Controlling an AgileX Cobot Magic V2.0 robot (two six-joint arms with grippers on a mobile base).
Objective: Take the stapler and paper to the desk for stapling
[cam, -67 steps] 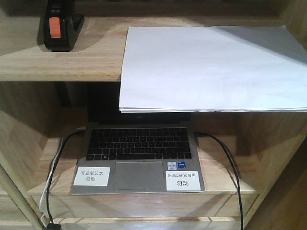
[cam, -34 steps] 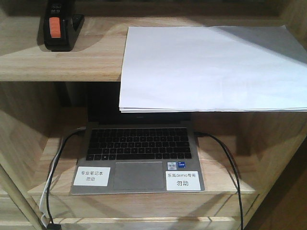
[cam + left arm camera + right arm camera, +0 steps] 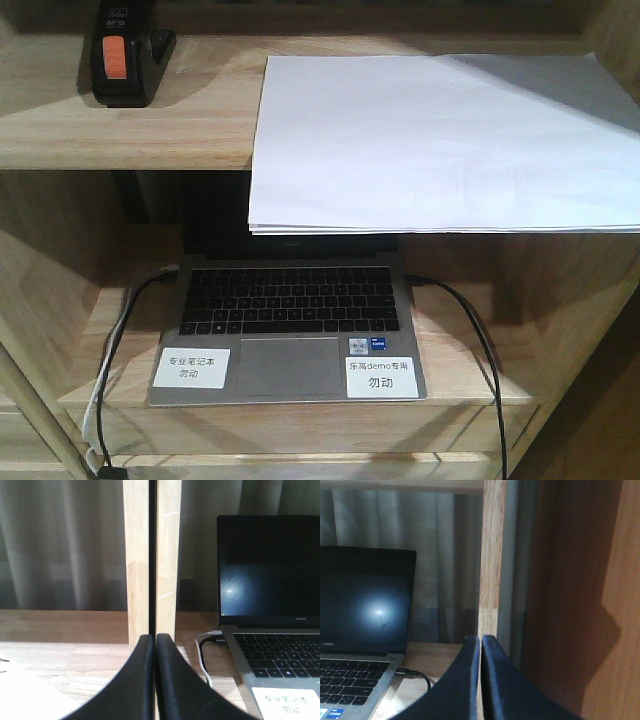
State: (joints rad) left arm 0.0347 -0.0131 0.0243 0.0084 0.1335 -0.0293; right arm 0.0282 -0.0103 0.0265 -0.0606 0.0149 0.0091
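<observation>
The black stapler with an orange patch stands at the upper left, on the upper shelf. To its right the white paper lies on the same shelf and overhangs its front edge. Neither gripper shows in the front view. In the left wrist view my left gripper is shut with nothing between its fingers, facing a wooden upright. My right gripper is likewise shut and empty, facing another upright. The desk is out of view.
An open laptop sits on the lower shelf below the paper, with white labels by its touchpad. Cables run from both its sides over the shelf edge. Grey curtains hang behind the shelving. A wooden side panel stands close on the right.
</observation>
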